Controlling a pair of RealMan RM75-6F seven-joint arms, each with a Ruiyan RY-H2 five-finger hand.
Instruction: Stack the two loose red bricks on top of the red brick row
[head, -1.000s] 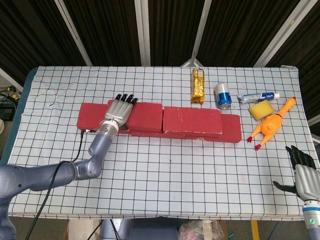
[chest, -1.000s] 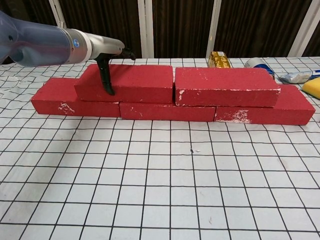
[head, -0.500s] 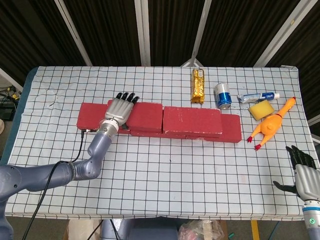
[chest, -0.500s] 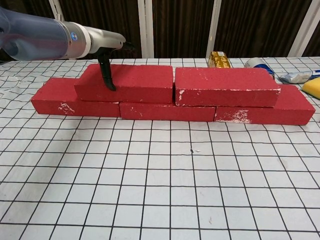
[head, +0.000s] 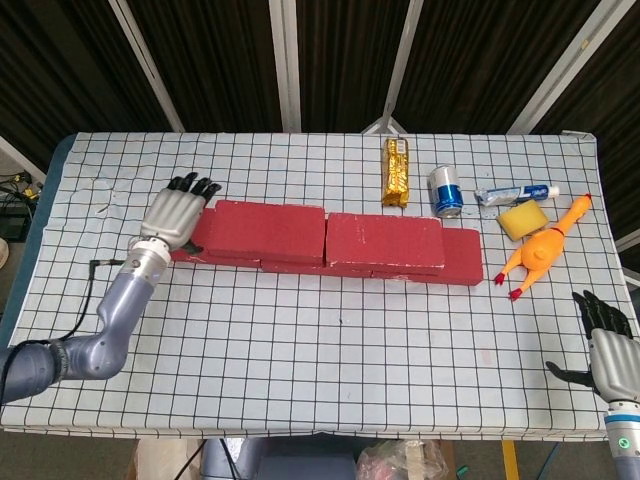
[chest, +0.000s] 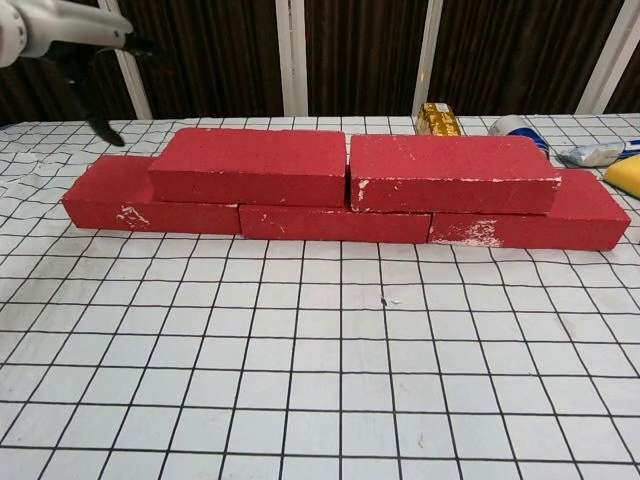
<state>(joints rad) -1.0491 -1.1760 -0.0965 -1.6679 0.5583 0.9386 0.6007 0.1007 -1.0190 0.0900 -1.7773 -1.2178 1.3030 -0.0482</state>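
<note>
Two red bricks (chest: 355, 165) sit side by side on top of the brick row (chest: 340, 222) on the tabletop (head: 330, 340). The left hand (head: 176, 212) hangs by the row's left end, fingers apart, holding nothing. The right hand (head: 606, 343) is open and empty too

Even, bright overhead light is falling across the gridded tablecloth (head: 330, 360) in both views, leaving its white squares clean and not blowing out. Shadows are staying soft and short: a thin dark band is showing under the front edge of the brick row (chest: 340, 225) in the chest view. The background behind the table is reading very dark, with pale frame bars (head: 285, 60) standing out against it. A small glint is showing on the gold packet (head: 397, 172) and the can (head: 446, 190). The head view is holding sharp throughout. In the chest view the left hand (chest: 70, 35) at the top-left corner is looking slightly soft, and grid lines are spreading wide toward the lower edge.
</note>
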